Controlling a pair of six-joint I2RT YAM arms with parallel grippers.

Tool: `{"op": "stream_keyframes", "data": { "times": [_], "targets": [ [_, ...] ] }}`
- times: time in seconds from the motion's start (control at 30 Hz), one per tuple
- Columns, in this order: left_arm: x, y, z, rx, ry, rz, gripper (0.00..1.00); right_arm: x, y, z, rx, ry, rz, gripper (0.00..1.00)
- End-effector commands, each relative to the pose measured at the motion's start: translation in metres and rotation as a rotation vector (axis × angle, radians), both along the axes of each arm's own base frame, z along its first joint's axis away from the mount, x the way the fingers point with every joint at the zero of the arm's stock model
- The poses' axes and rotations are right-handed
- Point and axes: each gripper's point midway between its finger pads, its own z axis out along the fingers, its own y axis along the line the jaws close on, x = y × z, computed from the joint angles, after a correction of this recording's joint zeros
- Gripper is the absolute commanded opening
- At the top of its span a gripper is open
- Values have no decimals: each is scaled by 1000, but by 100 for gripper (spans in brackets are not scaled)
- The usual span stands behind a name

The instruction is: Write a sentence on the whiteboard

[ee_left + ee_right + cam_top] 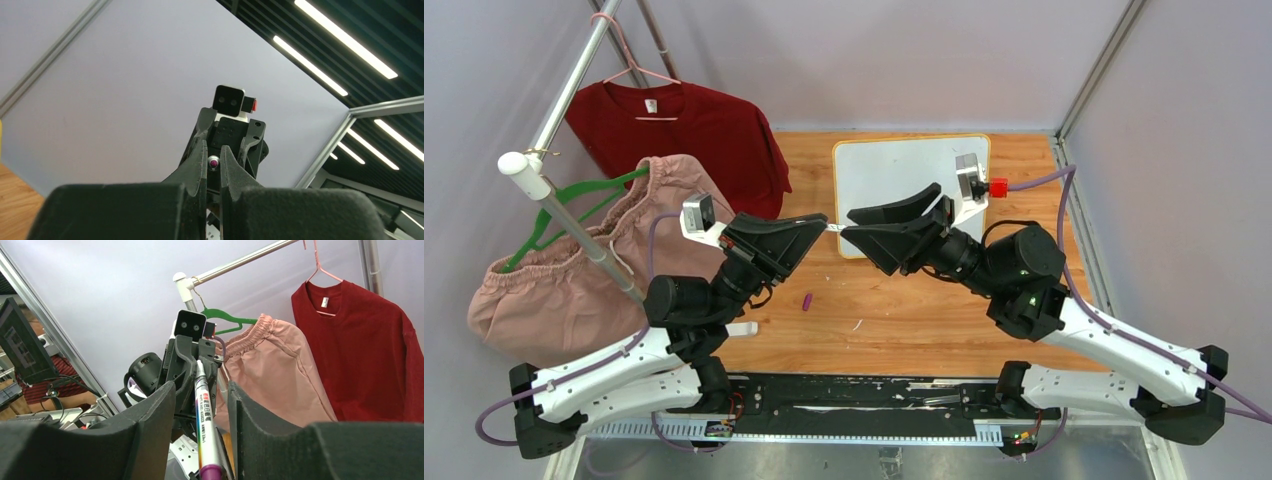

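The whiteboard (pixel 894 175) lies flat at the back of the wooden table, white with a yellow-orange frame; my right arm covers its near right part. The sentence is out of view; the board's visible part is plain white. Both grippers meet tip to tip above the table's middle. A white marker (pixel 832 226) spans between them. My left gripper (pixel 820 224) is shut on it, and the purple tip (pixel 213 162) shows between its fingers. My right gripper (pixel 200 387) is open, its fingers on either side of the marker barrel (pixel 205 420) with a gap on both sides.
A purple cap (pixel 807 300) lies on the table (pixel 904 320) below the grippers. At the left stands a clothes rack pole (pixel 564 215) with a red T-shirt (pixel 694 130) and pink shorts (pixel 564 290) hanging. A small white object (pixel 742 328) lies by the left arm.
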Motion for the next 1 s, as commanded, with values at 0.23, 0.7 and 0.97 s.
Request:
{"op": "stream_keyframes", "data": {
  "times": [0.23, 0.7, 0.97],
  "targets": [
    [10, 12, 2, -36, 45, 57, 0, -1, -3, 27, 40, 6, -7, 48],
    [10, 11, 5, -28, 41, 61, 0, 2, 3, 14, -47, 50, -8, 42],
    [10, 12, 5, -29, 42, 63, 0, 4, 5, 12, -66, 58, -14, 36]
  ]
}}
